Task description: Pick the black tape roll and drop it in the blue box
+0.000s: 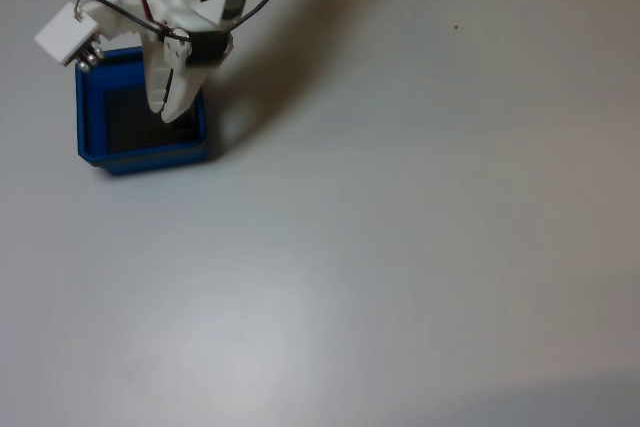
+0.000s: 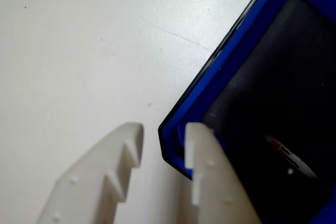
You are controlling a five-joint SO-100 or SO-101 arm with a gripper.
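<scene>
No brand or legible writing is made out in either view. In the wrist view a pale strip with small red marks is seen on the black tape roll point(image 2: 287, 157), but the marks are too blurred to be read.

The blue box point(image 1: 90, 127) is seen in the fixed view at the upper left of the white table point(image 1: 400, 247), with the white arm reaching down over it. The claw point(image 1: 165, 107) is pointed into the box's right-hand part, its tips above the dark floor. A white block-shaped part with metal pins is carried beside the arm, over the box's upper left corner, and a dark cable is looped along the arm. A pale object is cut off by the top edge of this view; it cannot be identified.

In the wrist view the claw point(image 2: 163, 142) is seen with its two white fingers point(image 2: 105, 177) apart — a clear gap is left between the tips and nothing is held. The near corner of the blue box point(image 2: 210, 93) lies just beneath that gap. The roll is seen lying on the dark inner floor of the box, right of the claw — black on black, so its outline is hard to trace. In the fixed view the roll is not distinguished; the floor there is partly covered by the claw.
</scene>
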